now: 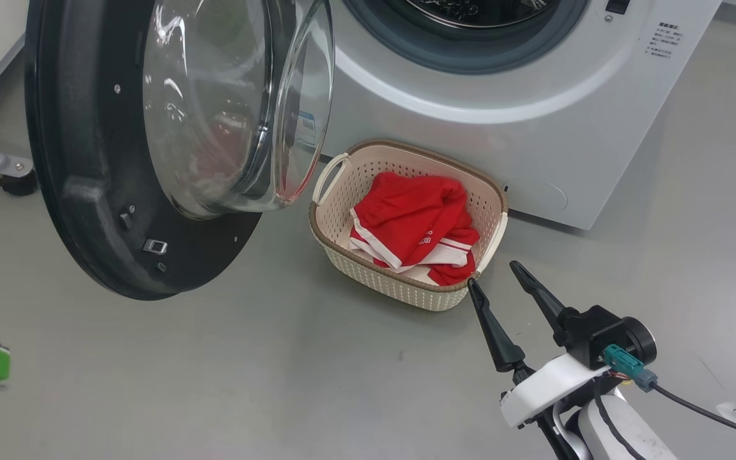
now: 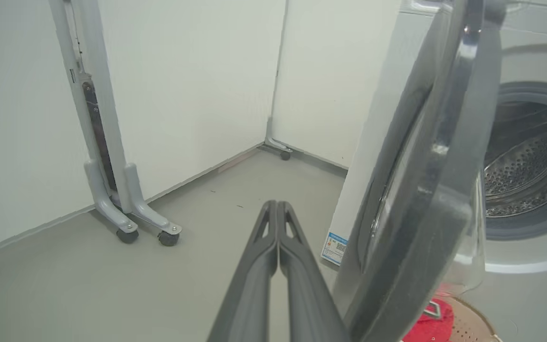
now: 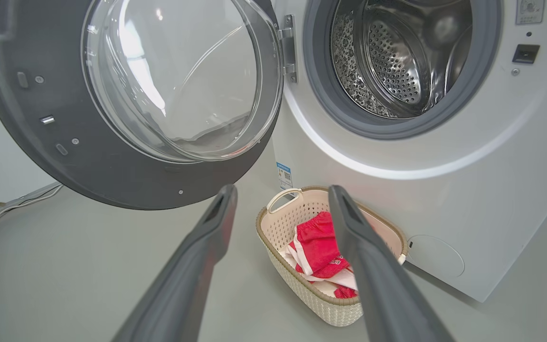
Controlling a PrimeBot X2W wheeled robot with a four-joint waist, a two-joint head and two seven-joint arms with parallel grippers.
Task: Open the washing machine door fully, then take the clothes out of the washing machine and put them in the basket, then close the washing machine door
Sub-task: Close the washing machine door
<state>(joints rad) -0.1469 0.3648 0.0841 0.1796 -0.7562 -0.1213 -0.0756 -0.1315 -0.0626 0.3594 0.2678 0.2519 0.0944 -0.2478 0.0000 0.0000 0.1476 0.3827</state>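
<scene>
Basket (image 1: 386,278) — 1, w/ clothes (image 1: 414,216) inside

The washing machine (image 1: 534,147) stands ahead of me with its door (image 1: 74,160) hanging open to my left. The basket (image 1: 406,291) sits on the floor (image 1: 278,370) just before the machine, right of the door, with the clothes (image 1: 413,217) in it. My right gripper (image 1: 493,275) is before the basket's near corner, and my left gripper (image 2: 277,204) is left of the door's edge.

Door (image 1: 80,191) stands wide, walling off the left. Drum mouth (image 3: 397,61) gapes open, nothing across it. Basket (image 1: 381,275) sits just below, close by the machine (image 1: 534,147); open floor (image 1: 246,370) in front.
</scene>
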